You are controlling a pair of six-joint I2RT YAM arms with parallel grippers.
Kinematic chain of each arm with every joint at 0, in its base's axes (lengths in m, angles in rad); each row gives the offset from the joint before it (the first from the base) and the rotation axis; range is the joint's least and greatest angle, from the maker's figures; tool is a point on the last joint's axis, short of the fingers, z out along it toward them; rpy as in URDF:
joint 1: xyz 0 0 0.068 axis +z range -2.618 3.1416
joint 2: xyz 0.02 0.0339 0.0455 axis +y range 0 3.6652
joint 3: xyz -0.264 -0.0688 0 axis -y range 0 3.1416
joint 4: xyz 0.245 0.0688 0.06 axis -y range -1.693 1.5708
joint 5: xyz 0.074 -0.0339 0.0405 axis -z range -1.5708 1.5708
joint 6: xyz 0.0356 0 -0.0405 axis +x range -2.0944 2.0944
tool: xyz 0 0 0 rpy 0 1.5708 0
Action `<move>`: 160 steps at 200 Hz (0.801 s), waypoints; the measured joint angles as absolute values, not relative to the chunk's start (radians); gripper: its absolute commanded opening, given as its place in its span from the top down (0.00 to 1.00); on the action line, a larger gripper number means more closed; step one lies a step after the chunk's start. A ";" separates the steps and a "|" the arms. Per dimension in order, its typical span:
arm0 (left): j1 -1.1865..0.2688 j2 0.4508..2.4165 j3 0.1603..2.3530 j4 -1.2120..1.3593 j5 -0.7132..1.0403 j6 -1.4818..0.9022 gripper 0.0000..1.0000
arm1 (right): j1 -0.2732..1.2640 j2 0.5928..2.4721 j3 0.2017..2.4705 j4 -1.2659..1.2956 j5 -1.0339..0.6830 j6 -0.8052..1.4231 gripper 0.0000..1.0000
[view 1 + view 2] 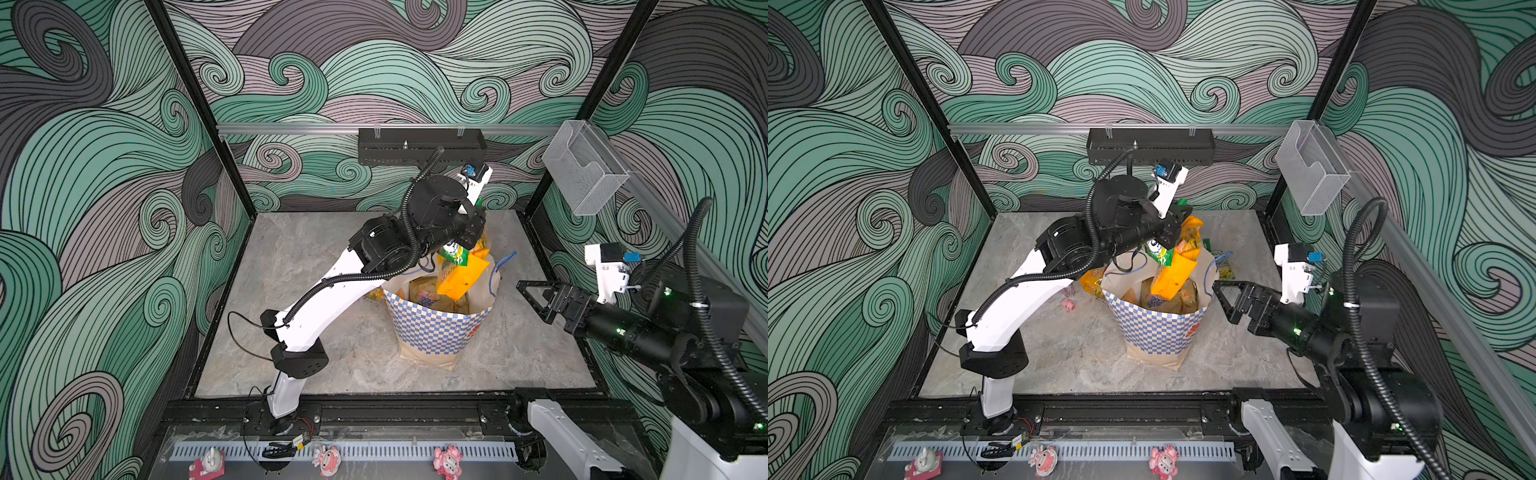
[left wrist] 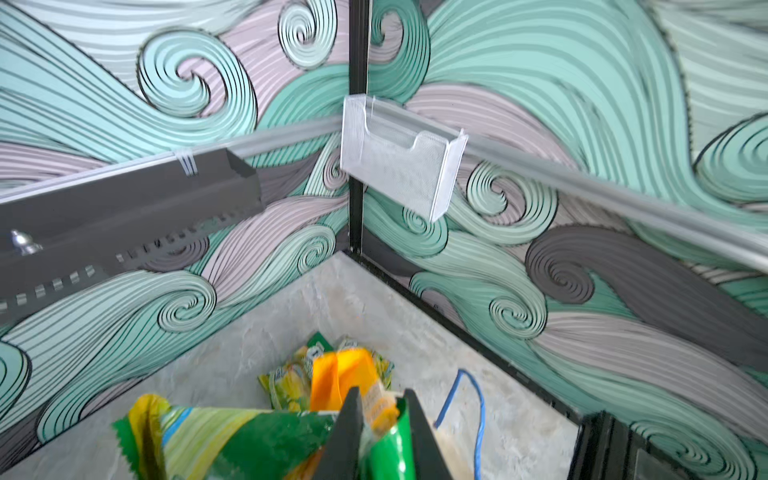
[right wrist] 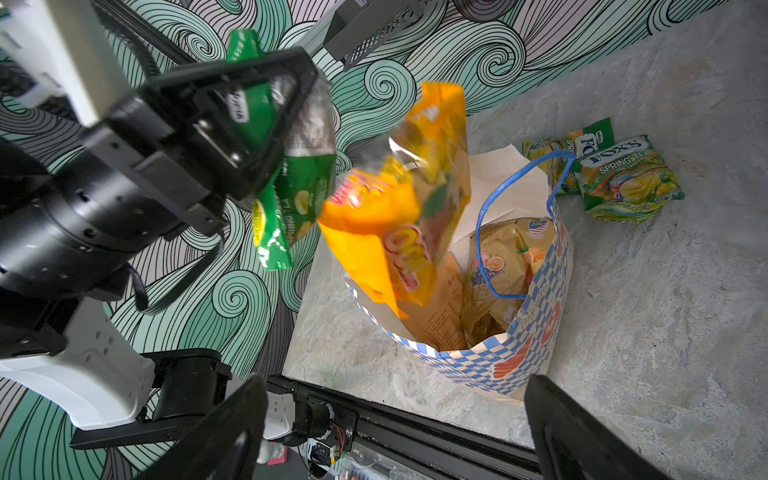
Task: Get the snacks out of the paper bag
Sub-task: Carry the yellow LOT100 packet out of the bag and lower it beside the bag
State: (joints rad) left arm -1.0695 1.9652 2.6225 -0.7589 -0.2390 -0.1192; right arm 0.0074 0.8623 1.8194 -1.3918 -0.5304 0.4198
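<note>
The left gripper (image 2: 380, 419) is clamped on a green packet (image 3: 291, 195) held above the paper bag (image 3: 528, 349). An orange-yellow packet (image 3: 395, 216) hangs against it over the bag's mouth; I cannot tell if it is pinched too. The right gripper (image 1: 533, 302) gapes empty beside the bag. A tan packet (image 3: 507, 257) lies inside, and two FOX'S packets (image 3: 627, 178) rest on the table (image 3: 665, 332).
</note>
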 measured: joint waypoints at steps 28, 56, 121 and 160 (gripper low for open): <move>-1.069 1.941 2.663 -0.686 -0.240 -0.114 1.00 | 0.007 0.862 1.821 -1.386 -0.530 0.424 0.03; -1.069 1.927 2.691 -0.650 -0.260 -0.083 1.00 | 0.007 0.862 1.822 -1.381 -0.530 0.424 0.03; -1.069 1.771 2.506 -0.638 -0.520 0.096 1.00 | 0.007 0.862 1.827 -1.369 -0.530 0.426 0.03; -1.047 1.502 2.154 -0.608 -0.715 0.115 1.00 | 0.007 0.862 1.824 -1.353 -0.532 0.429 0.04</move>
